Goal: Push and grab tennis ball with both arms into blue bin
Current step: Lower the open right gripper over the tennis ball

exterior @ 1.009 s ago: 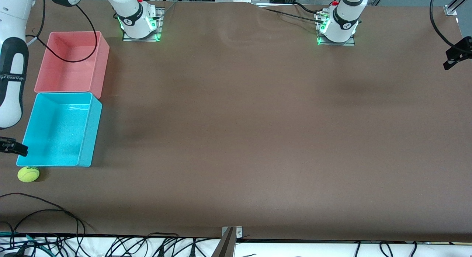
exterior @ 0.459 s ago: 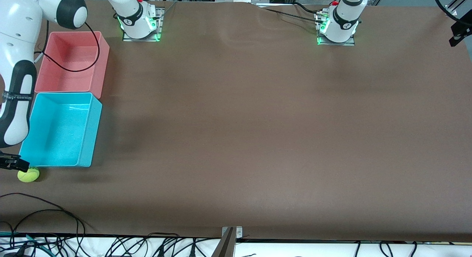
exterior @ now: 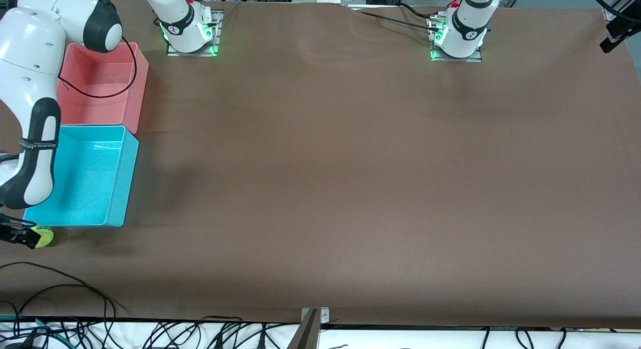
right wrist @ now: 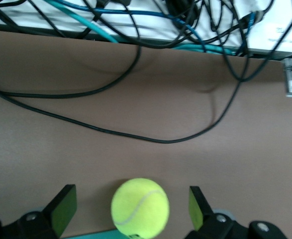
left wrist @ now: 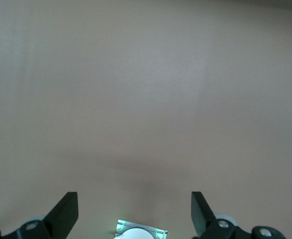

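The tennis ball [exterior: 42, 236] sits on the brown worktop [exterior: 350, 189] at the right arm's end, just beside the near corner of the blue bin [exterior: 116, 179] and nearer the front camera than it. The right gripper [right wrist: 128, 211] is above the ball, its fingers [right wrist: 63, 206] spread, one on each side with gaps showing. A pink bin [exterior: 137, 78] touches the blue bin's other end. Loose black cables [right wrist: 111, 132] trail close by. The left gripper [left wrist: 135, 214] waits high above bare worktop, fingers [left wrist: 66, 211] spread wide, holding nothing.
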Controlling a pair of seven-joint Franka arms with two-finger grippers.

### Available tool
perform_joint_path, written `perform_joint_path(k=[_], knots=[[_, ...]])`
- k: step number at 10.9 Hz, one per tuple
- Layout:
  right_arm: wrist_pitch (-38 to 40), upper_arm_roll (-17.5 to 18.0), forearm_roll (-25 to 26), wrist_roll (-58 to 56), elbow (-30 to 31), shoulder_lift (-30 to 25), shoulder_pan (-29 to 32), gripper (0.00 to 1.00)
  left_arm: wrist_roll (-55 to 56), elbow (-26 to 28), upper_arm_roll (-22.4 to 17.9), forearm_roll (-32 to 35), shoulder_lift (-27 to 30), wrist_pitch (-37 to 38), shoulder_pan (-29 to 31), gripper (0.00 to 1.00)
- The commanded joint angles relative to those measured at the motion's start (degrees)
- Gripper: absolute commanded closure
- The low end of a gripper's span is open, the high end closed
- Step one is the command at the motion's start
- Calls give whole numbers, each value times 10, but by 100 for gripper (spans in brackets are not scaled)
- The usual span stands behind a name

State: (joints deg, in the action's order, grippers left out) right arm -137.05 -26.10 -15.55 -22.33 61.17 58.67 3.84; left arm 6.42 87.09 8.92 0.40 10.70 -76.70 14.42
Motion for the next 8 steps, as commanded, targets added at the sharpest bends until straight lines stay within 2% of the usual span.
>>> perform_joint_path(k=[1,2,4,8], knots=[[-5,50,-12,7,-32,32,34,0,10,-2,13,-8,-5,5,9,0],[-9,75,-11,4,-34,36,57,0,11,0,17,-3,-6,6,9,0],[-56,78,-10,3,-34,58,62,0,13,2,15,-3,-6,6,10,0],[-58,78,-7,-16,-29,60,78,4,11,2,13,-10,-6,5,17,0]])
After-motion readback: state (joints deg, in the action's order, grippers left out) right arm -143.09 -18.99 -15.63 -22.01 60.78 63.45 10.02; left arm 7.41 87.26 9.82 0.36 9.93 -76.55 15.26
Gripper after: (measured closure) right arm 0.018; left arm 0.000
